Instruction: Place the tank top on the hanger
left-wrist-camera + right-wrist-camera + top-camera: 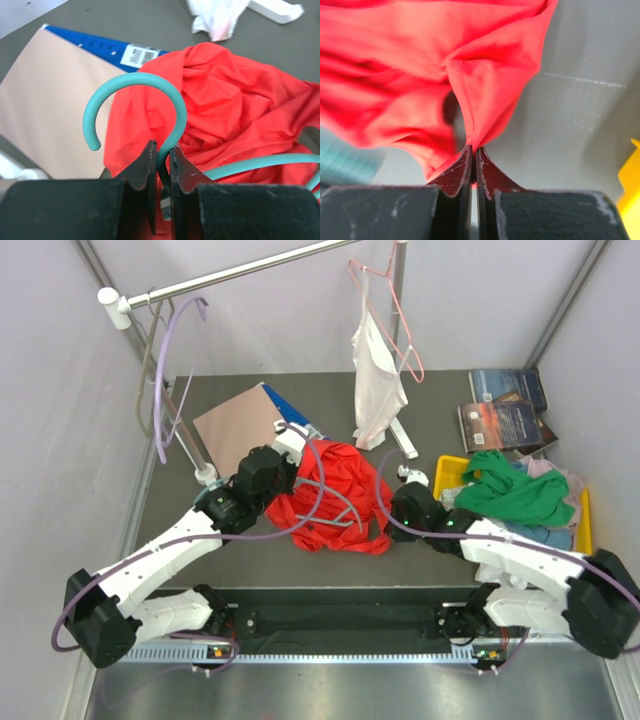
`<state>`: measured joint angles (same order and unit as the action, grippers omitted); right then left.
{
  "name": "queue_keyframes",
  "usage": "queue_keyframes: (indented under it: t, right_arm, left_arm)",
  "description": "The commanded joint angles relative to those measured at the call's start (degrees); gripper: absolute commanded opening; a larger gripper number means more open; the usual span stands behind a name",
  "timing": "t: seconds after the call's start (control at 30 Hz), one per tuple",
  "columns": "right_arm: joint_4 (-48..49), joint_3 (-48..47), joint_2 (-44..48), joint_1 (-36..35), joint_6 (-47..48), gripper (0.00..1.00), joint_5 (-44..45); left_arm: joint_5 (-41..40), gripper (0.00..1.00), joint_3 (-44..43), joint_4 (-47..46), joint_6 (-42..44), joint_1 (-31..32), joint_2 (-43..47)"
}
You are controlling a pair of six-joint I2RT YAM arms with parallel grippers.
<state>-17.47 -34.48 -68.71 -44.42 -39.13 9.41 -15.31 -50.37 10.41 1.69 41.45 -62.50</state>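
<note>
Red jersey, limp and light: the tank top (pixel 335 502) lies heaped at the middle of the worktop (pixel 440 400), between the two arms. Left hand (pixel 162 148) is clenched on the neck of the hanger (pixel 135 77), just below the hook. One teal arm of the hanger runs off across the red cloth. Right hand (pixel 474 150) is clamped tight on a pinched fold at the side of the heap toward the worktop's right edge, with fabric tenting up from the tips. I cannot tell whether that fold is strap, neckline or hem; it is too crumpled.

Handling: the cloth will likely sag, bunch and slide rather than keep its shape, so a one-layer pinch lifts only part of it. The best hold, in my judgement, is a shoulder strap or the rim of the neck opening, so a hanger arm can be threaded through. The hanger looks like thin, stiff, smooth plastic and, gripped at the neck, may swivel. The fabric could snag on the notches.
</note>
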Motion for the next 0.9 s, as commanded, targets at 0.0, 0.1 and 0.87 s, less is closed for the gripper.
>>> queue_keyframes:
  t: [0.0,0.1,0.87]
  right_arm:
    - [-7.3,-2.1,10.0,0.5,1.9,0.0,-4.7]
    - [-11.2,-3.9,14.3,0.6,2.6,0.0,-6.4]
    - [-11.0,-16.5,10.1,0.6,4.5,0.0,-5.8]
  left_arm:
    - [-7.8,0.0,-2.4,-3.3,-1.5,0.1,-0.5]
    - [-7.9,0.0,-1.4,-5.6,-4.3,0.2,-0.1]
    - [-12.7,0.0,3.8,-10.6,-10.8,1.7,5.4]
